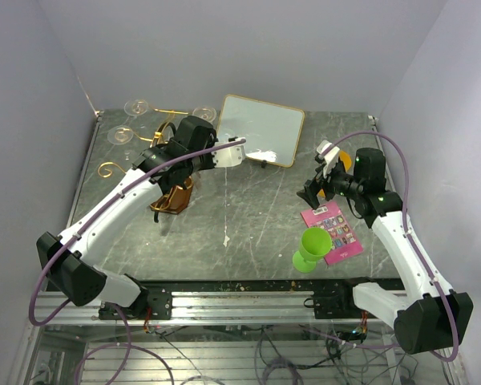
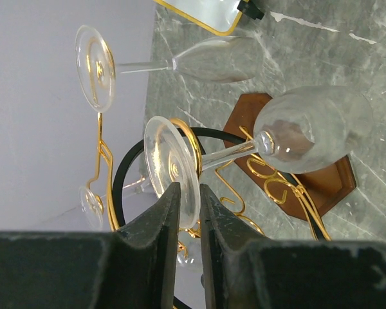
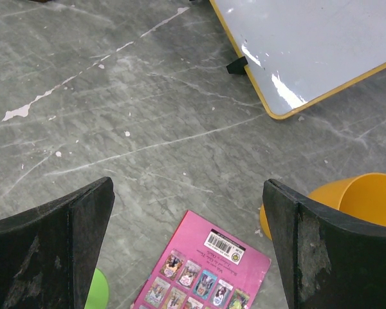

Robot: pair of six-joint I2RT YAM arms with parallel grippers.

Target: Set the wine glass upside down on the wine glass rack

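Nearest the bases, the right gripper [image 3: 188,187] is being held wide open with nothing in it, over a pink card pack [image 3: 199,270]. A green cup [image 1: 313,247] and an orange cup [image 3: 363,203] are sitting just beside that. It isn't being used for this step, by the look of it.

Further out, the wine glass [image 2: 309,129] is being released by the left gripper [image 2: 185,196], with the fingers [image 2: 161,219] opening slightly around the rim of its foot. The bowl is being hung over the wooden base of the wine glass rack [image 2: 331,183], so it looks bowl-down already.

Best guess is that the hanging step itself is being worked. The foot is right at the gold scrolls, but whether it's being carried by the wire yet can't be told. The next move calls for the fingers being eased further apart and backed out the way they're pointing.

Room is tight here: the fingers are being crowded by the black hoop and gold curls. Another hung glass [image 2: 212,59] is just beside, on the far side. The wall [image 2: 38,129] is close behind the rack. Open tabletop [image 1: 248,208] is being offered toward the middle, before the white board [image 1: 260,128].
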